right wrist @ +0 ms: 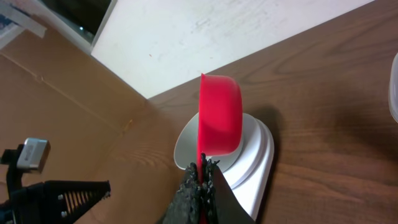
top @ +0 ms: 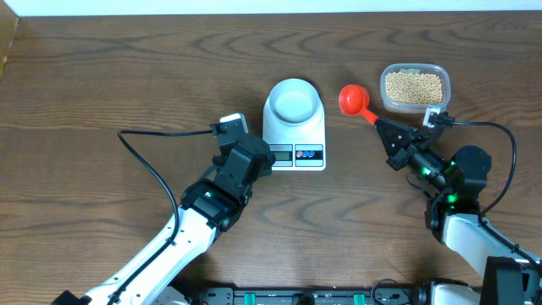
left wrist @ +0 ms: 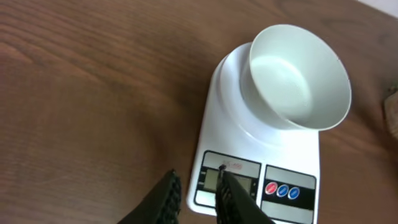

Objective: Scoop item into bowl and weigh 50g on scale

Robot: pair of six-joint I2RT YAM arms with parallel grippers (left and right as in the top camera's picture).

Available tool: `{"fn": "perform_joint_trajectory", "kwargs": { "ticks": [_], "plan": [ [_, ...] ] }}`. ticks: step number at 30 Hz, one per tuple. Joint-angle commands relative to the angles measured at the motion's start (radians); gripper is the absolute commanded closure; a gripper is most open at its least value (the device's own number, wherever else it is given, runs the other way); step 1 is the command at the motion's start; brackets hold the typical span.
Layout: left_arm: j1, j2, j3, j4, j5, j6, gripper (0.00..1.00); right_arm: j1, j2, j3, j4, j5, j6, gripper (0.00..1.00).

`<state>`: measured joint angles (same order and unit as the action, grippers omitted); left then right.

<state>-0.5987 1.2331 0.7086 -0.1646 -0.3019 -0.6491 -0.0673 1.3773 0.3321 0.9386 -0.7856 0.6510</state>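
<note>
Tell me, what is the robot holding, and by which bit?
The right gripper pinches the red scoop by the end of its handle. The left gripper holds nothing.

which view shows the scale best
The left wrist view: the scale is close, with display and buttons facing the camera, though a gripper finger crosses the display. Overhead shows it whole but small, the bowl on it. The right wrist view shows only its edge behind the red scoop.
</note>
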Motion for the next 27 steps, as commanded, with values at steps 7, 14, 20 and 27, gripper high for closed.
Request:
{"fn": "perform_joint_trajectory", "kwargs": {
  "ticks": [7,14,20,27],
  "plan": [
    [-0.003,0.002,0.021,0.018,-0.017,0.073,0.93,-0.004,0.003,0.014,0.005,0.003,0.006,0.99],
    [-0.002,0.002,0.028,0.076,0.030,0.171,0.93,-0.004,0.003,0.014,0.005,0.028,0.006,0.99],
    [-0.002,0.002,0.060,0.075,0.135,0.235,0.93,-0.004,0.003,0.014,0.005,0.044,0.006,0.99],
    [-0.002,0.042,0.110,0.060,0.223,0.311,0.93,-0.004,0.003,0.014,0.005,0.050,0.006,0.99]
  ]
}}
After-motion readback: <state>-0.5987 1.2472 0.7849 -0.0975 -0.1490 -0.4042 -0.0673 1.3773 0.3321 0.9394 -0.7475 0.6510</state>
